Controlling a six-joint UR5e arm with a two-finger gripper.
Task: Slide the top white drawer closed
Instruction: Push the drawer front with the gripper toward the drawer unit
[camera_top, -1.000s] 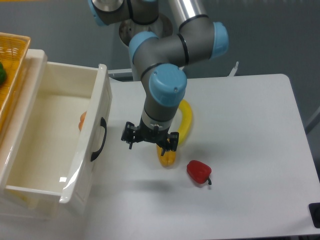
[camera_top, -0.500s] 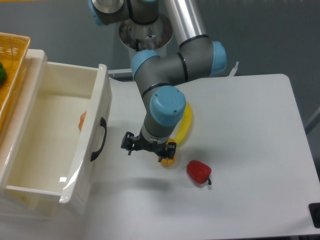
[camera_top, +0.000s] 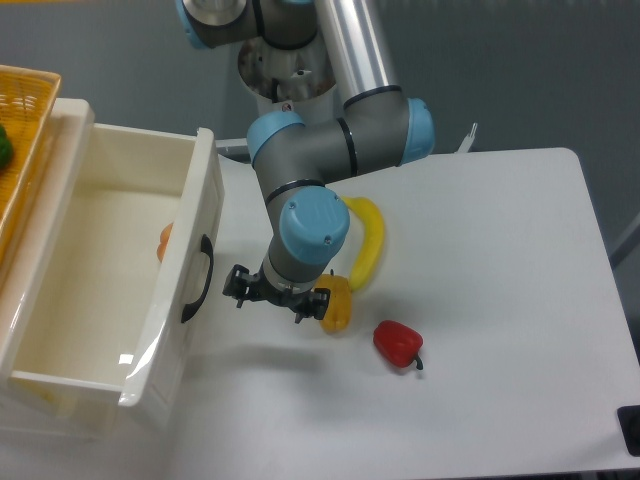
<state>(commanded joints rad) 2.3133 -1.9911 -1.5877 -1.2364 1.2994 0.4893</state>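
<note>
1. Camera view from above the desk (camera_top: 500, 250): the top white drawer (camera_top: 110, 290) stands pulled well out of its cabinet on the left, its flat front panel and curved black handle (camera_top: 198, 290) facing the arm.
2. The tool (camera_top: 275, 296) hangs low over the desk just to the right of the handle, apart from the panel and touching nothing. Its fingers look spread with nothing between them, though they are small and dark against the arm's shadow.
3. It is probably placed at the height of the drawer front because a push on that panel, leftward, is what sends the drawer home; no grasp seems needed.
4. The drawer lies left of the tool, with a narrow gap of bare desk between.
5. Something orange (camera_top: 165, 242) shows inside the drawer against the front wall; what it is I cannot tell.
6. A yellow banana (camera_top: 368, 245) and a yellow pepper (camera_top: 336, 305) lie behind and to the right of the tool, a red pepper (camera_top: 398, 343) further right, all clear of the push path.
7. A yellow wicker basket (camera_top: 20, 130) sits on the cabinet top at far left.
</note>
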